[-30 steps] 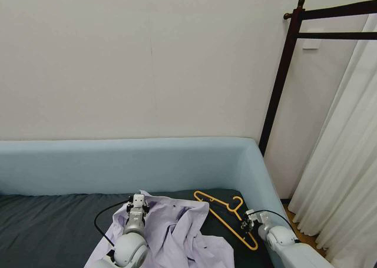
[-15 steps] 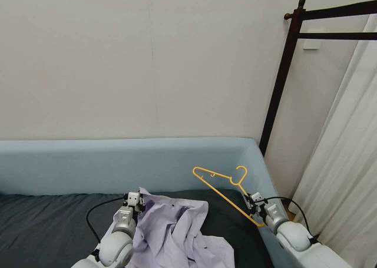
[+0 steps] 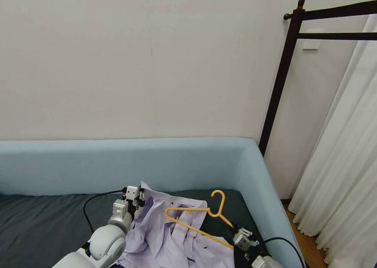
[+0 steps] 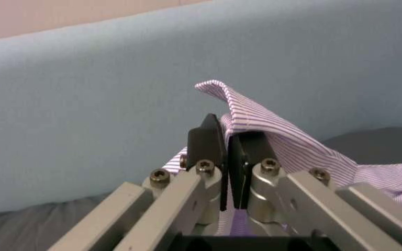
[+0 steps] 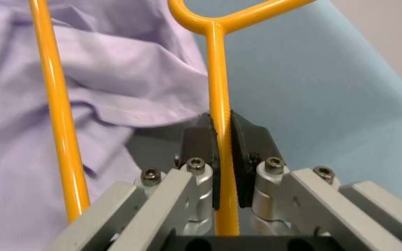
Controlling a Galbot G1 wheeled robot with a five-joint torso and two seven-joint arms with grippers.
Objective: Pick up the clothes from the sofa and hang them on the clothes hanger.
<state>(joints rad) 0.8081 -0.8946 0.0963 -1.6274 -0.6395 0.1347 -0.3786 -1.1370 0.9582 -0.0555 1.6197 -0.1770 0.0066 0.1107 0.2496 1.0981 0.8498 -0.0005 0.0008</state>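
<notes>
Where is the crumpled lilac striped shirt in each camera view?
Head view: crumpled lilac striped shirt at bottom centre, on the dark seat cushion.
Left wrist view: shirt fold pinched in the left tool.
Right wrist view: behind the thin yellow hanger in the right tool.
Shared landmark: pale blue sofa upholstery.

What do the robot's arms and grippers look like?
The left arm and right arm are rounded, glossy white-grey shells. The left gripper and right gripper have silver metal links with hex screws and flat black pads. A thin black cable loops off each wrist.
</notes>
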